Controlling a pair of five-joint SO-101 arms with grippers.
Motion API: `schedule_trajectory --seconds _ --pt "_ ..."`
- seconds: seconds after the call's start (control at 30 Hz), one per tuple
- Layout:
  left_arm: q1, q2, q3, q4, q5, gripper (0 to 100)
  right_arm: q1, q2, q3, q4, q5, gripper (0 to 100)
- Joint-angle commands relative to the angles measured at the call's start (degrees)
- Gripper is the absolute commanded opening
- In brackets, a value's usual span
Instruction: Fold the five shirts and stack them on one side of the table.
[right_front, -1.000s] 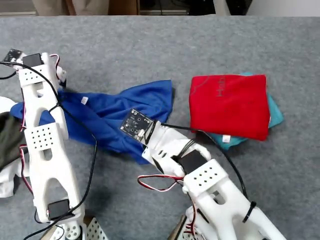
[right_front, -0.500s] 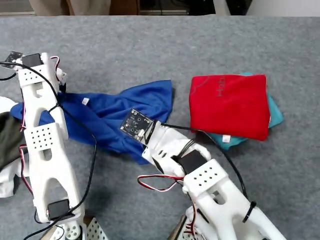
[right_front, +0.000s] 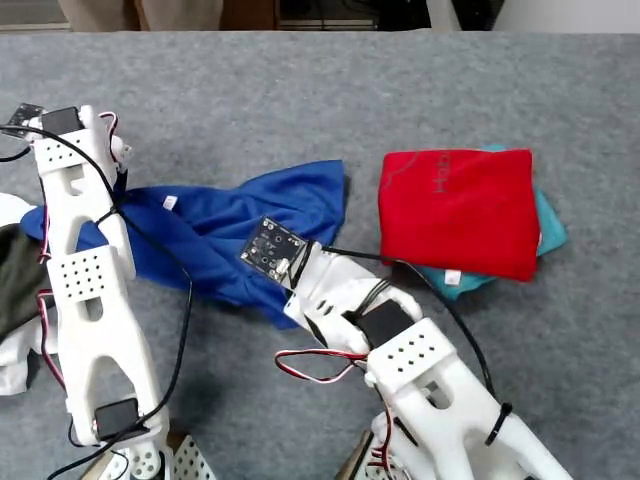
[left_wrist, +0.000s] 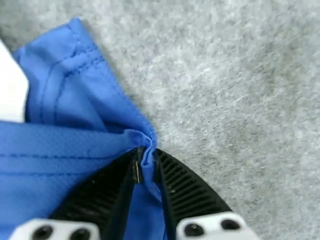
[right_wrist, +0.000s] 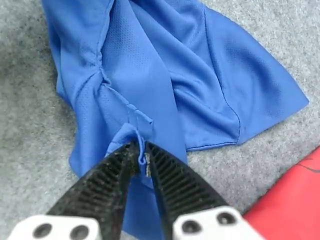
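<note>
High camera: we look steeply down over counter (right_front: 300, 90) from fixed spot. Wrist cameras: we sit close behind each arm's jaws, facing down along them. All three views share blue shirt (right_front: 250, 215).

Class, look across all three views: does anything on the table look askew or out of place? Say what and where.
The folded red shirt lies misaligned on the teal shirt beneath, whose edges stick out past it. The blue mesh shirt lies crumpled and bunched, pinched at two spots by the left gripper and right gripper.
</note>
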Motion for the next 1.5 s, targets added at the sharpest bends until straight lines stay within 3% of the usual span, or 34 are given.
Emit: schedule_trajectory --seconds 0.0,0.2,0.63,0.87,1.23,1.37,1.47 --pt "-2.37 -0.75 -6.33 3.78 0.44 2 -0.84 -0.40 -0.22 -1.23 -0.44 0.5" --pt "-2.37 -0.75 -12.40 5.19 0.26 2 -0.84 -0.40 -0.22 -1.23 -0.44 0.5" --pt "-2.20 -0.31 -12.31 5.19 0.26 2 -0.84 -0.40 -0.13 -1.23 -0.44 0.5" --pt "-2.29 -0.13 -12.31 5.19 0.44 10 -0.84 -0.40 -0.13 -1.23 -0.44 0.5" --pt "-1.93 -0.04 -12.13 5.01 0.53 10 -0.84 -0.40 -0.13 -1.23 -0.44 0.5" --pt "-1.93 -0.04 -8.97 4.22 0.53 2 -0.84 -0.40 -0.13 -1.14 -0.44 0.5" --pt "-1.93 -0.04 -5.10 2.64 0.53 2 -0.84 -0.40 -0.04 -1.14 -0.44 0.5"
